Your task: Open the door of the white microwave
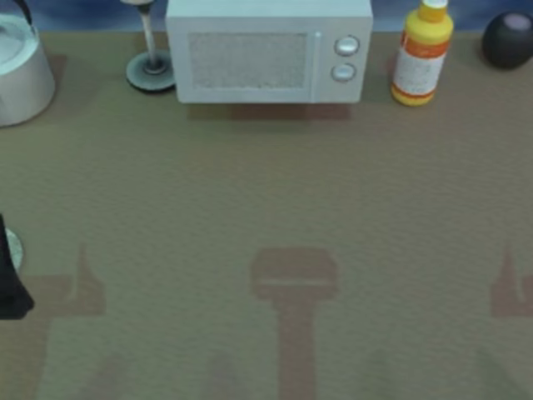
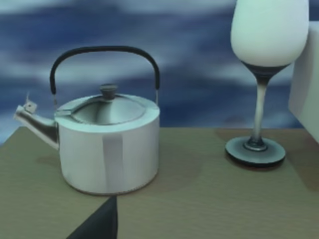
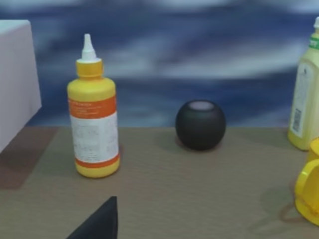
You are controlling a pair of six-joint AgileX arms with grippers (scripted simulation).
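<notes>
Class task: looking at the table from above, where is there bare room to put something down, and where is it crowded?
The broad table surface in front of the white microwave is bare. The back edge is crowded: kettle, wine glass, microwave with its door shut, yellow bottle, dark ball. Narrow gaps separate them.

kettle (image 2: 107,144) | wine glass (image 2: 264,74) | yellow bottle (image 3: 94,119) | dark sphere (image 3: 200,124)

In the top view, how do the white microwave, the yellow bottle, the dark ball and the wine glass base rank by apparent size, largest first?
1. white microwave
2. yellow bottle
3. and 4. dark ball and wine glass base: they look about alike, and the picture's edge cuts the ball, so I leave them unranked.
</notes>
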